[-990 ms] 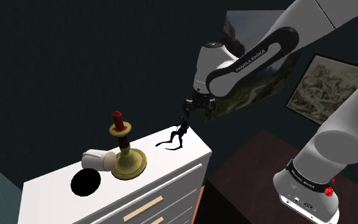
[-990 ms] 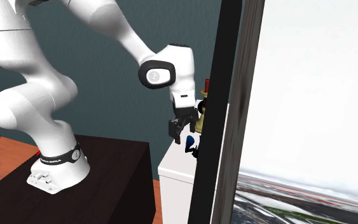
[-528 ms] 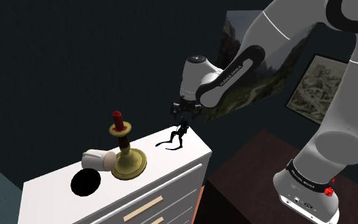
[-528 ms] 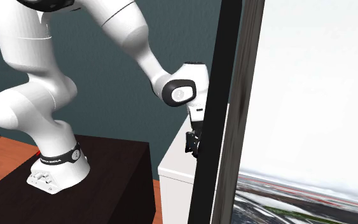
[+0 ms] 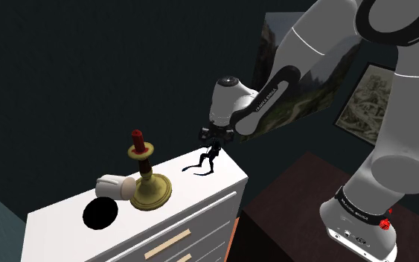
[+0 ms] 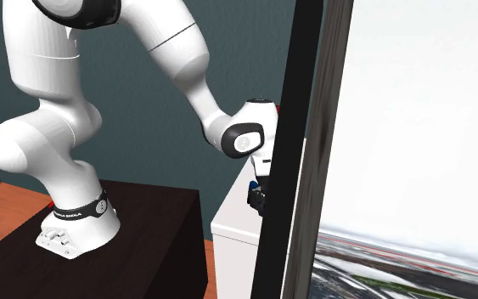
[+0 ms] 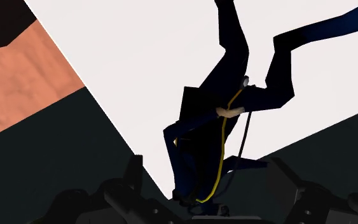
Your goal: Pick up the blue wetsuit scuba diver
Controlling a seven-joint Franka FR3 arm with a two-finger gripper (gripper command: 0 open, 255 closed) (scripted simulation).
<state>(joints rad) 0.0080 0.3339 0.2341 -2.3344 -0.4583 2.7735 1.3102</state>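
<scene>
One white Franka arm (image 5: 327,52) reaches over a white chest of drawers (image 5: 189,184). On its top you have a brass candlestick (image 5: 149,187) with a red candle, and just beside it a white cup (image 5: 115,186) lying on its side, inside not visible. The gripper (image 5: 213,136) hangs right over the scuba diver (image 5: 209,156), which lies at the top's corner nearest the arm. In the wrist view the diver (image 7: 203,146) is dark blue. Its long axis runs away along the gripper's line, fins farthest out. Jaws spread either side, white showing between, nothing pinched. Likely next: close. Thin limbs may slip.
</scene>
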